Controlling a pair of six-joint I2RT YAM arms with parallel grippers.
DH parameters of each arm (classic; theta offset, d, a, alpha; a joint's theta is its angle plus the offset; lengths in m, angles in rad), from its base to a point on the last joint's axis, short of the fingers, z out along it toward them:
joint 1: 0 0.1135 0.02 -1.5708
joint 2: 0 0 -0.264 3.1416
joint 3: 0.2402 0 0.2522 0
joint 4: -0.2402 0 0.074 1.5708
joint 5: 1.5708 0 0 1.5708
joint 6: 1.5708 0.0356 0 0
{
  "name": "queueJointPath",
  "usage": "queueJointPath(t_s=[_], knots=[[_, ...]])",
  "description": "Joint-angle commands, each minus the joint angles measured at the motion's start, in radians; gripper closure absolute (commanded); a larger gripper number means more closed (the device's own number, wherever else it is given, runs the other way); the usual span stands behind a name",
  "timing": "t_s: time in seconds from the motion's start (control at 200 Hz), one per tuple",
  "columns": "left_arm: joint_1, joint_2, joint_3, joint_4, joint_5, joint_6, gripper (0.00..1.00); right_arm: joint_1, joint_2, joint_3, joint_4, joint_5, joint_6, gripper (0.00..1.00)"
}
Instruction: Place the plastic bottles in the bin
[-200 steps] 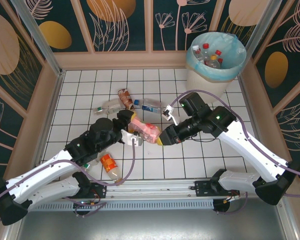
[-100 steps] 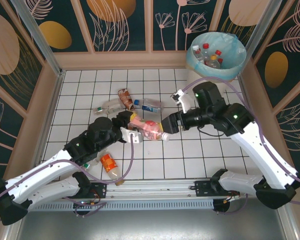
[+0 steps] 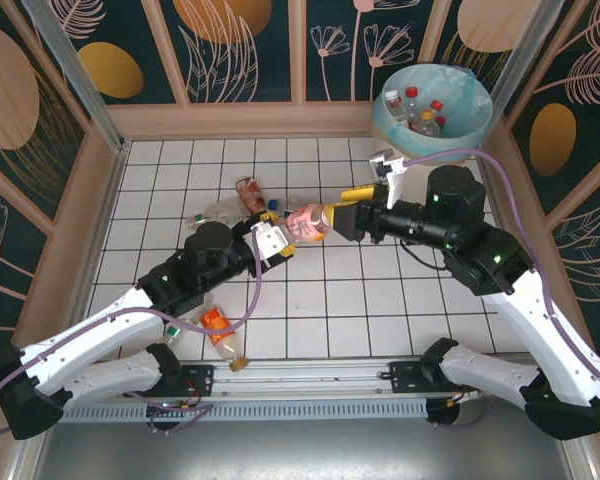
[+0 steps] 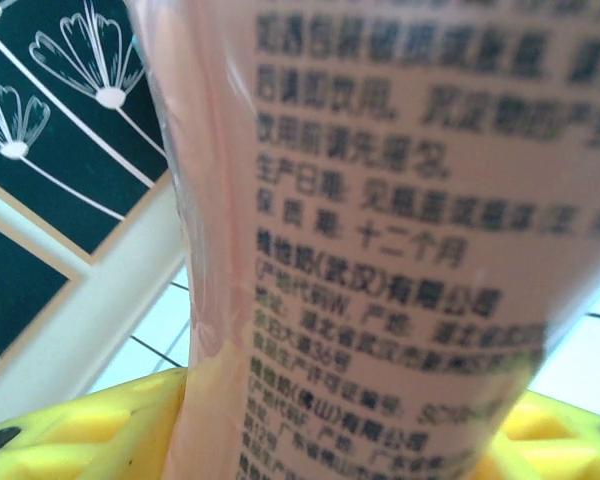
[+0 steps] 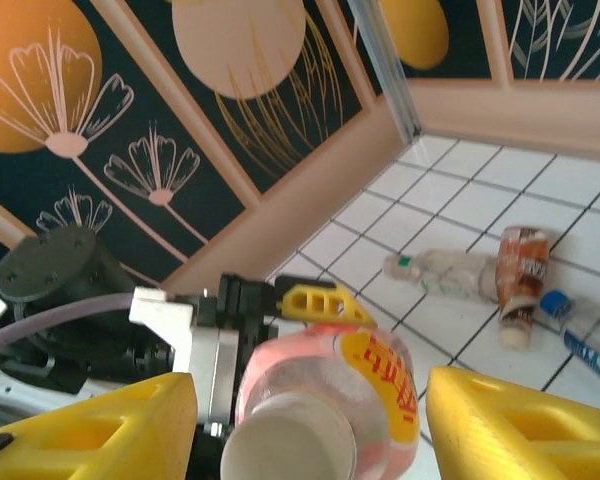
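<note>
A pink-labelled plastic bottle (image 3: 305, 222) with a white cap hangs above the tiled floor, and my left gripper (image 3: 280, 234) is shut on its body. In the left wrist view the bottle's printed label (image 4: 380, 230) sits right before the lens, between the yellow fingers (image 4: 70, 435). My right gripper (image 3: 334, 213) is open at the cap end, its fingers wide on either side of the bottle (image 5: 330, 400), not touching it. The bin (image 3: 430, 105), at the back right, holds several bottles.
On the floor lie a brown-labelled bottle (image 3: 250, 194), a clear bottle (image 3: 212, 211) and a blue-labelled one (image 5: 580, 335) behind the grippers. An orange-labelled bottle (image 3: 220, 330) lies by the left arm near the front rail. Patterned walls enclose the floor.
Both grippers and the pink bottle have moved up and toward the back of the floor. The right arm has swung back toward the bin side.
</note>
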Motion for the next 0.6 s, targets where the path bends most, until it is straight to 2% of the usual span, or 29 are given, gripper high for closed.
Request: queueJointPath(t_s=[0.0,0.105,0.19,0.29,0.425,0.53,0.571,0.596], knots=[[0.001,-0.008,0.029,0.051,0.024,-0.14,0.49,-0.002,0.02,-0.018,0.141,0.018,0.006,0.42],[0.002,-0.012,0.037,0.043,0.025,-0.171,0.49,0.002,0.046,-0.021,0.171,-0.031,0.015,0.48],[0.001,-0.007,0.053,0.033,0.026,-0.193,0.49,0.008,0.06,-0.017,0.179,-0.028,0.017,0.49],[0.001,0.001,0.064,0.026,0.026,-0.211,0.49,0.017,0.07,-0.015,0.195,-0.029,0.019,0.55],[0.001,0.024,0.093,0.003,0.022,-0.236,0.49,0.034,0.084,-0.005,0.197,-0.035,0.019,0.54],[0.001,0.047,0.114,-0.017,0.027,-0.252,0.49,0.053,0.1,0.012,0.161,-0.012,0.004,0.45],[0.002,0.053,0.119,-0.021,0.031,-0.255,0.49,0.062,0.103,0.016,0.153,-0.001,-0.001,0.46],[0.001,0.056,0.122,-0.022,0.032,-0.257,0.49,0.067,0.105,0.019,0.149,0.004,-0.003,0.5]])
